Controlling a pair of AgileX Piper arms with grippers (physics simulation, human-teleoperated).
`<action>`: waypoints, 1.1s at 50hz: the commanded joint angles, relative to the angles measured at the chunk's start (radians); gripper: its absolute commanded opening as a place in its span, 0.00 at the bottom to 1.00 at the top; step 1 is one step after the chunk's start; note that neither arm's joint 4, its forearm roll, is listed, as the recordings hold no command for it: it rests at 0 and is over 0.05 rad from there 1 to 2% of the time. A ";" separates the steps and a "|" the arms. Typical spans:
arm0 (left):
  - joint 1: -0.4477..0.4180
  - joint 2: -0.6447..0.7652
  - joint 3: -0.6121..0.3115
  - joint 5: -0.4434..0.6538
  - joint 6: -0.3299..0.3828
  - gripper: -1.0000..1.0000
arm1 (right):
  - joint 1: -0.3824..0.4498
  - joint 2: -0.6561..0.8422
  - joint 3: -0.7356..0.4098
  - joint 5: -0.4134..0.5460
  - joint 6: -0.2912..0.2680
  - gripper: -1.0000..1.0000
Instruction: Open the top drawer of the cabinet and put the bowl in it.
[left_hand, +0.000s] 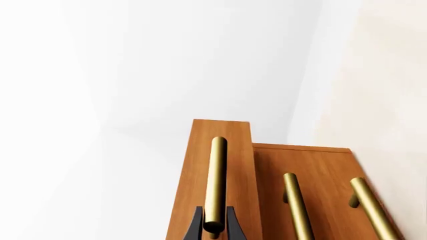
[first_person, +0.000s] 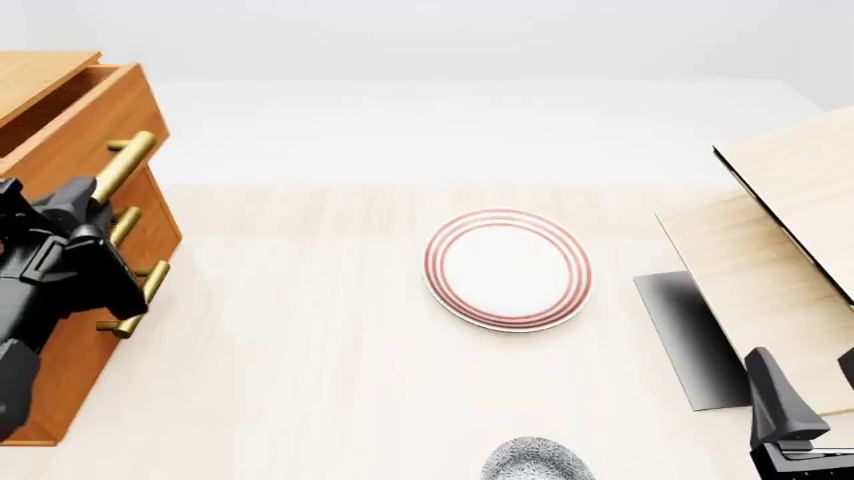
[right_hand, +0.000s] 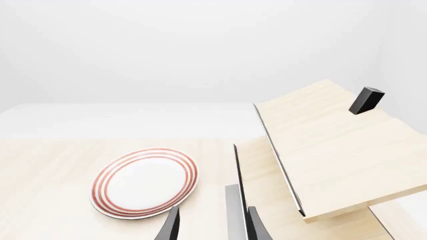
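The cabinet stands at the table's left edge. Its top drawer juts out a little beyond the two lower drawers. My left gripper is shut on the near end of that drawer's brass handle. In the left wrist view the black fingers sit on either side of the handle, and the top drawer's front stands proud of the lower fronts. The speckled bowl sits at the front edge, partly cut off. To the bowl's right my right gripper is open and empty.
A white plate with red rings lies mid-table and also shows as the plate ahead of the right gripper. A pale light-wood structure on a grey base fills the right side.
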 joint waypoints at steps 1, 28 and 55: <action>-0.060 -0.006 0.004 -0.043 0.036 0.00 | 0.000 -0.001 0.000 0.001 0.000 1.00; -0.156 0.040 0.001 -0.105 0.079 0.00 | 0.000 -0.001 0.000 0.001 0.000 1.00; -0.241 -0.015 -0.011 -0.078 0.081 0.00 | 0.000 -0.001 0.000 0.001 0.000 1.00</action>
